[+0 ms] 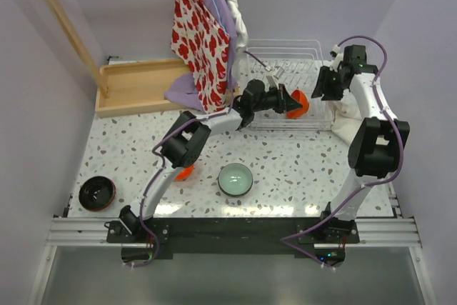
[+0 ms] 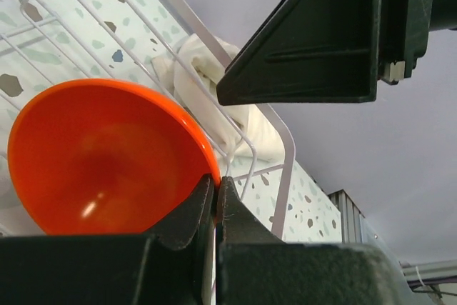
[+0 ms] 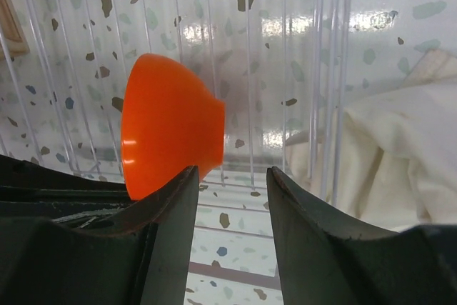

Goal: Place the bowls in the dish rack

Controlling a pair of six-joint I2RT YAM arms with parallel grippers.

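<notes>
- We see the left gripper [image 2: 216, 192] closed tight on the rim of the orange bowl [image 2: 100, 151]. Its two fingers pinch the edge with almost no gap between them.
- The orange bowl is held tilted on its side over the near right part of the dish rack [image 1: 300, 69], with its opening turned toward the left wrist camera. We cannot tell whether it touches the wires.
- The right gripper [image 3: 232, 180] has its jaws well apart and nothing is between them. It hangs at the right end of the dish rack, just beside the outer wall of the orange bowl.
- A white cloth [image 3: 385, 141] lies just beside the right end of the dish rack.
- On the table [image 1: 300, 169], nearer to the arm bases, stands a mint green bowl [image 1: 235, 179]. A second orange bowl [image 1: 186, 172] shows partly under the left arm, and a dark bowl [image 1: 97, 193] sits at the near left corner.
- A wooden tray [image 1: 136, 87] lies to the left of the dish rack, and a red-and-white patterned bag [image 1: 200, 41] hangs between them.
</notes>
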